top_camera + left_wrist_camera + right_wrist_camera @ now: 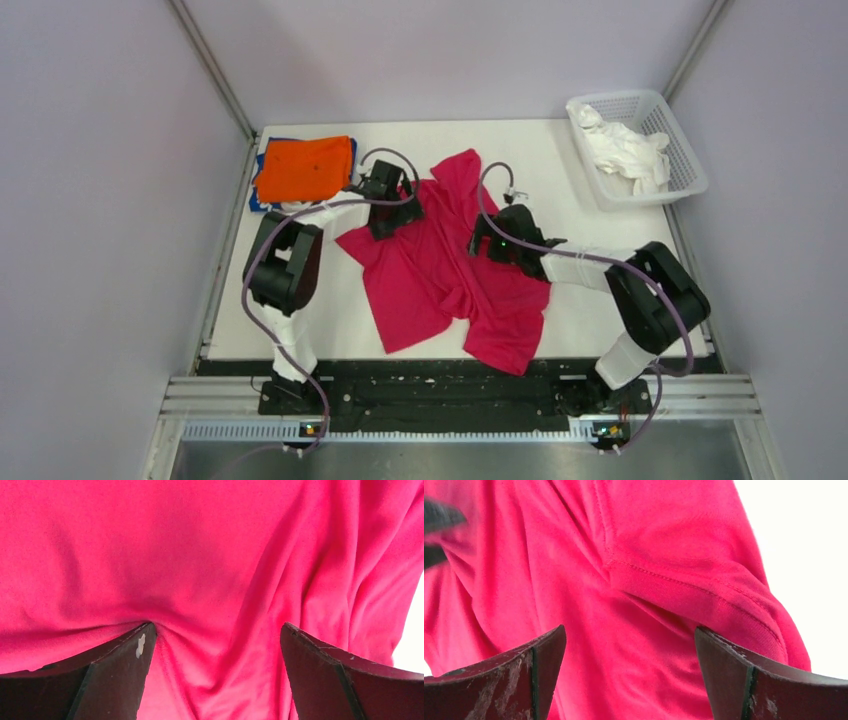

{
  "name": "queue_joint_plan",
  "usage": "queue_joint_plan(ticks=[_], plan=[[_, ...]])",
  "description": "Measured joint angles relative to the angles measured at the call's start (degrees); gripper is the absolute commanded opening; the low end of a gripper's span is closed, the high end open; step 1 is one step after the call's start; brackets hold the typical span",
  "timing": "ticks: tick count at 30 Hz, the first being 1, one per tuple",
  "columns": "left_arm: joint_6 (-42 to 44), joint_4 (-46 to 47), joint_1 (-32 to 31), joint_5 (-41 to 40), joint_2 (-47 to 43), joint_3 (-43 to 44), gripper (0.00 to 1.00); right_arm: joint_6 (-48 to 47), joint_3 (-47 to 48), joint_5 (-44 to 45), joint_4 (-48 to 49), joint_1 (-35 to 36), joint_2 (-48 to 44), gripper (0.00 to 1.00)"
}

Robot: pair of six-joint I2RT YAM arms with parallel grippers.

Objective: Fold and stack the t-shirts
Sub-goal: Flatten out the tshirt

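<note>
A magenta-red t-shirt lies spread and rumpled across the middle of the white table. An orange t-shirt lies folded at the back left, on top of a blue one whose edge peeks out. My left gripper is open, its fingertips pressed down on the red cloth near its left shoulder. My right gripper is also open, low over the same shirt just below a hemmed sleeve. Neither holds cloth between its fingers.
A white mesh basket stands at the back right with white cloth in it. Grey walls close in both sides. Part of the red shirt's lower edge hangs over the table's near edge.
</note>
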Motion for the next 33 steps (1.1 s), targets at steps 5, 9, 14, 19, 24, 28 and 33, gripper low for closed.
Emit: queue_joint_plan(ticks=[5,9,14,19,24,28,33], plan=[[1.66,-4.13,0.72,-1.38,9.77,14.38,0.98,4.44,-11.67,3.78,-0.59,0.0,-11.41,0.99],[2.86,-5.95,0.79,-1.38,12.09,18.23,0.97,5.4,-15.69,5.25,-5.31,0.0,-18.08,0.99],[4.13,-5.81,0.76,-1.01,8.98,13.75,0.98,0.63,-10.91,6.4,-13.97,0.0,-18.69,0.99],[4.81,-7.02,0.76,-0.66,1.44,3.54,0.98,-8.2,1.9,7.17,-17.07,0.0,-14.75,0.96],[5.11,-8.55,0.76,-0.57,-4.28,-3.52,0.98,-14.45,11.39,8.98,-18.34,0.0,-6.99,0.81],[5.79,-10.64,0.76,-1.64,-6.49,-5.92,0.98,-16.59,12.09,8.96,-20.7,0.0,-2.23,0.73],[6.1,-12.41,0.76,-3.67,-7.78,-7.32,0.98,-17.05,12.09,8.74,-22.86,0.0,2.21,0.65]])
